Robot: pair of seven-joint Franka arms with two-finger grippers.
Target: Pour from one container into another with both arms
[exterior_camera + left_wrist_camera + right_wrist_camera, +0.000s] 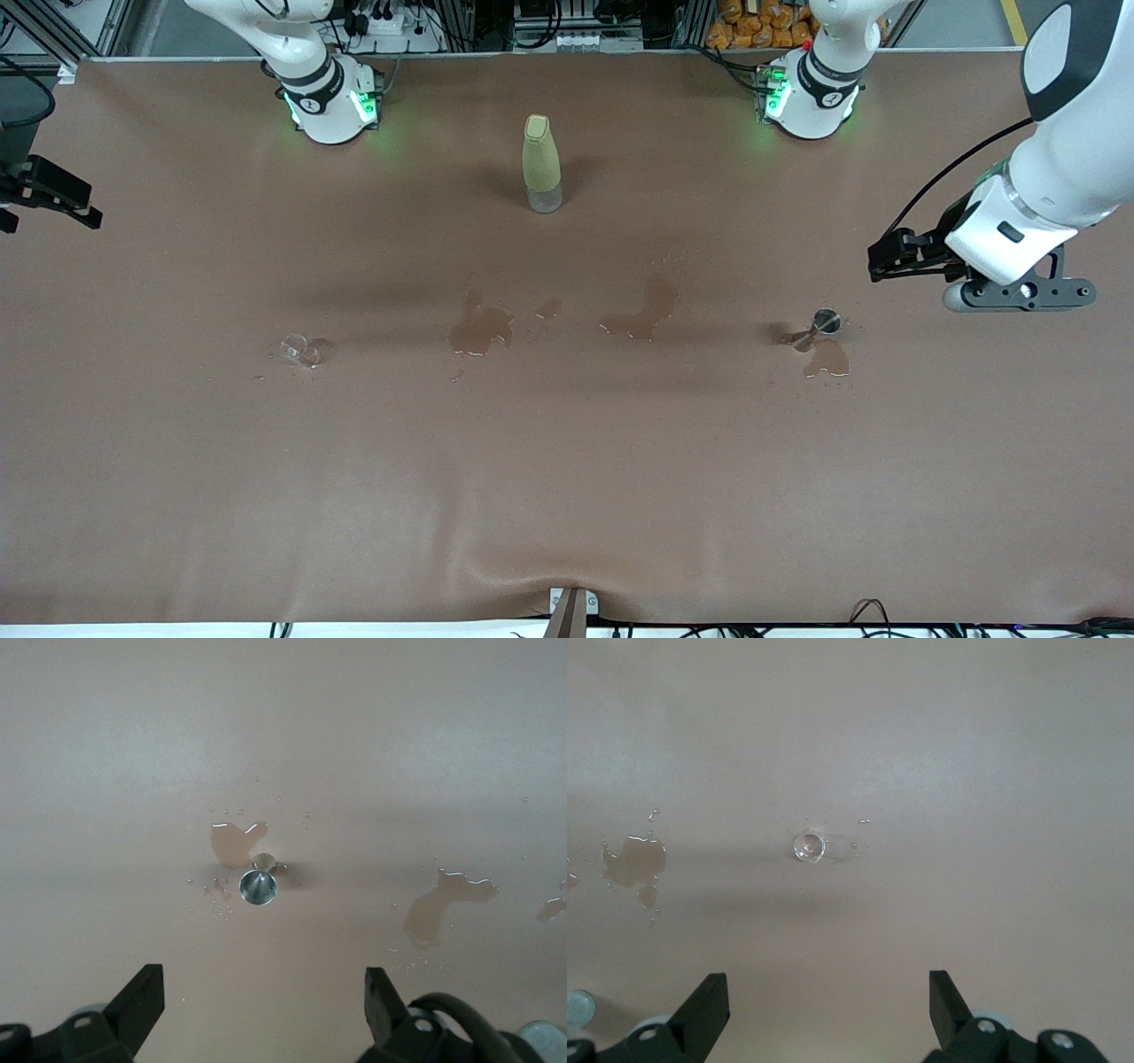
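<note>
A small shiny metal cup (pixel 825 322) (pixel 258 886) stands on the brown table toward the left arm's end, with a puddle beside it. A small clear glass cup (pixel 301 348) (pixel 808 847) stands toward the right arm's end. My left gripper (pixel 886 257) (pixel 263 997) hangs open and empty above the table, off to the side of the metal cup. At the table's other end my right gripper (pixel 62 204) (pixel 828 1001) also hangs open and empty, well apart from the glass cup.
A tall tan bottle (pixel 542 164) stands upright mid-table, closer to the robot bases. Brown puddles (pixel 479 330) (pixel 644 312) lie between the two cups, and another puddle (pixel 827 359) touches the metal cup. The table cover wrinkles at its front edge (pixel 567 580).
</note>
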